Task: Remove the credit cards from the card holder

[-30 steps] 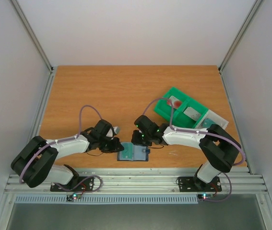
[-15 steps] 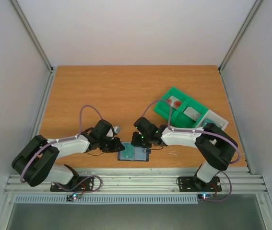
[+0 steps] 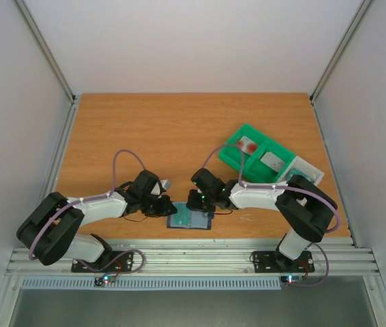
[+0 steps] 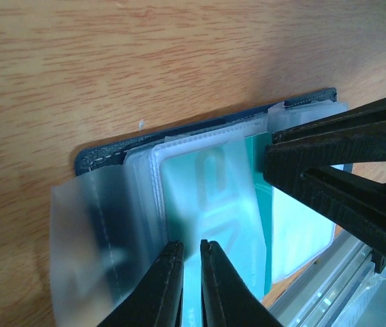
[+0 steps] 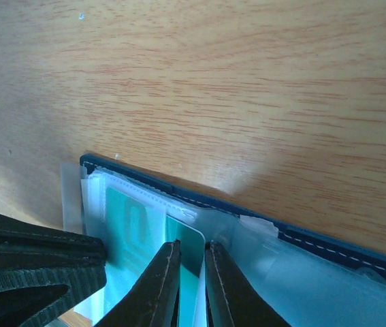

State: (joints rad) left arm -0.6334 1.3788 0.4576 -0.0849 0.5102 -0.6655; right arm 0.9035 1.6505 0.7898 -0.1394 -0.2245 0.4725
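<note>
Top external: wooden table [image 3: 179, 129], white walls [image 3: 193, 41]; left pincer [image 4: 191, 246] tight on card holder [image 4: 104, 154], right pincer [image 5: 191, 249] on teal card [image 5: 187, 236].

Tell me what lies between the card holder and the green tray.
In the top view, the right arm's white forearm crosses the stretch between the card holder and the green tray, above the wooden table.

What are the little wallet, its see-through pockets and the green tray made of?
The card holder looks like slate-blue fabric or faux leather: a stitched seam runs along its edge. Its sleeves seem thin clear plastic, glossy and crinkled. The green tray looks like rigid moulded plastic, evenly coloured.
</note>
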